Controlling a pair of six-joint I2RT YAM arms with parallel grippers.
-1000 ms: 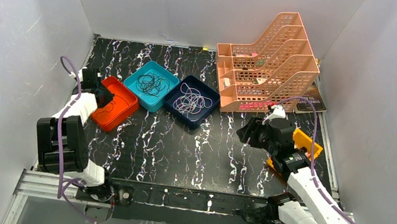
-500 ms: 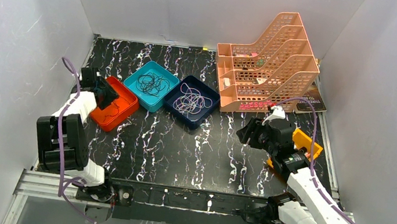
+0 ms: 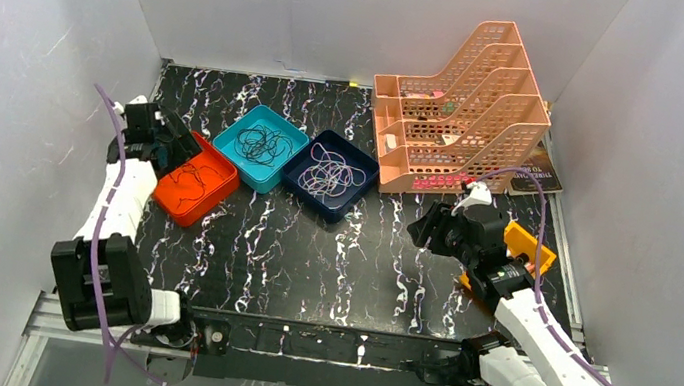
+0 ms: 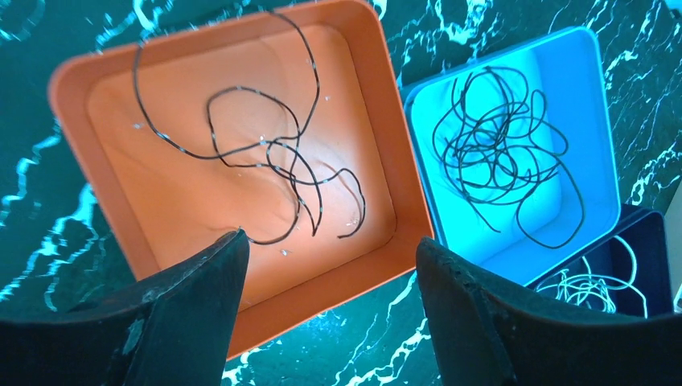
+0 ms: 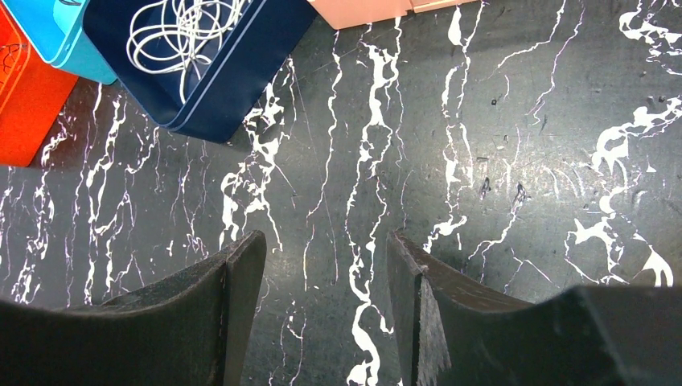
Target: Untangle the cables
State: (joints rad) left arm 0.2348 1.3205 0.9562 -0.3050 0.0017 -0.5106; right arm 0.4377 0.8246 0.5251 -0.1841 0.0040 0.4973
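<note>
- Cables lie sorted into three trays in a row at the left rear of the marbled black table (image 3: pixel 308 259).
- Dark strands (image 4: pixel 277 146), a few loose loops, sit in the orange tray (image 4: pixel 104 185). They spread across its floor, and one long loop reaches up to the far wall.
- Black strands (image 4: pixel 490 149) form a denser knot in the teal tray (image 4: pixel 599 121), whose side touches the orange tray's.
- Whitish strands (image 5: pixel 189 32) are coiled in the navy tray (image 5: pixel 241 76), just beside the teal one on its other side.
- The left gripper (image 4: pixel 330 241) hangs over the near edge of the orange tray with its jaws spread wide and nothing between them. The dark strands lie below and just ahead of the fingertips, apart from them; the nearest loop ends fall between the two fingers (image 4: pixel 201 289) as the wrist camera sees them.
- The right gripper (image 5: pixel 326 237) is also parted and empty, over bare table well to the right of the trays. The navy tray is the nearest to it, up and to the left in its wrist view, and no strand is near its fingers (image 5: pixel 217 305).
- A peach file rack (image 3: pixel 461 109) stands at the right rear, behind the right arm.
</note>
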